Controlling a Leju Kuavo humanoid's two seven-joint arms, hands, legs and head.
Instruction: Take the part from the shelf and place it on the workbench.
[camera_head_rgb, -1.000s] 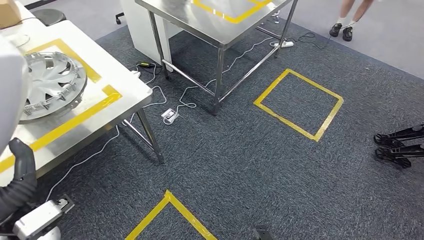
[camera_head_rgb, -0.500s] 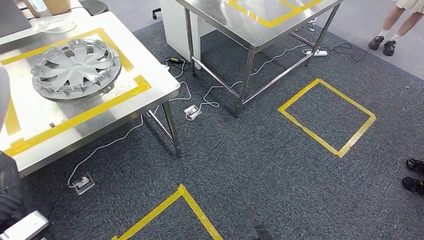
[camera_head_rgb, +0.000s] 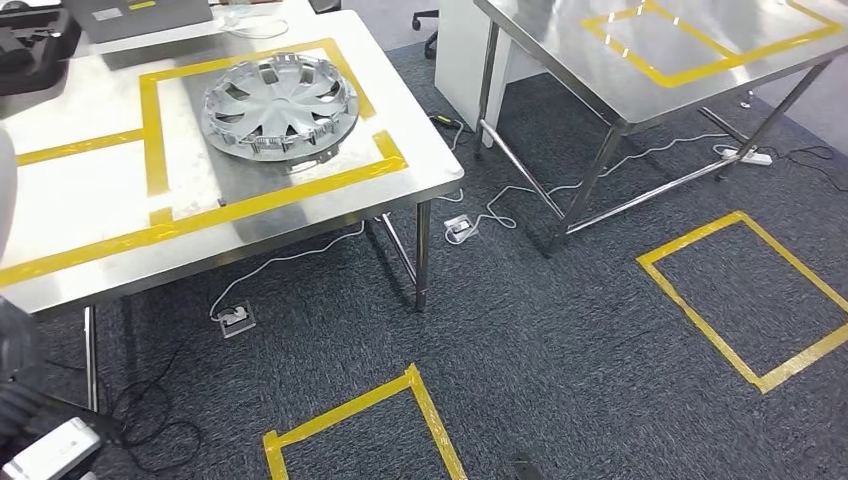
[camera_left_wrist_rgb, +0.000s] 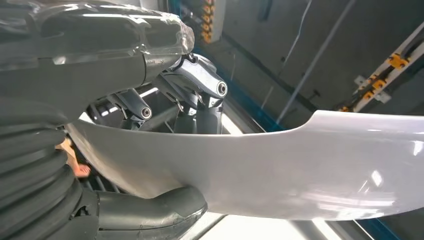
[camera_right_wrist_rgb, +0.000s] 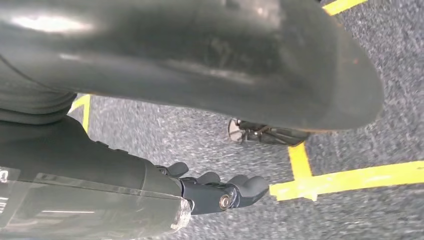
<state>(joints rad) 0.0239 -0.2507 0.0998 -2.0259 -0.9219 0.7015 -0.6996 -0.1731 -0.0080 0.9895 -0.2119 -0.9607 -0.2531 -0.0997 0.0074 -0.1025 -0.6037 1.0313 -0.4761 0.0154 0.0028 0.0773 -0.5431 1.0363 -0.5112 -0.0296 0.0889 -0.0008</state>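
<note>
The left hand (camera_left_wrist_rgb: 165, 150) is gripping a smooth, curved white part (camera_left_wrist_rgb: 300, 170), its thick grey thumb lying against one face and its darker fingers (camera_left_wrist_rgb: 200, 95) wrapping over the other, and in the head view a sliver of that part (camera_head_rgb: 5, 190) is showing at the picture's left edge. The right hand (camera_right_wrist_rgb: 220, 192) is hanging over the grey carpet (camera_right_wrist_rgb: 350, 215) and its yellow tape lines (camera_right_wrist_rgb: 350, 177), holding nothing, with its fingers loosely curled and apart. On the steel counter (camera_head_rgb: 100, 200), a silver wheel cover (camera_head_rgb: 280, 105) is lying inside a yellow taped frame (camera_head_rgb: 270, 195).
</note>
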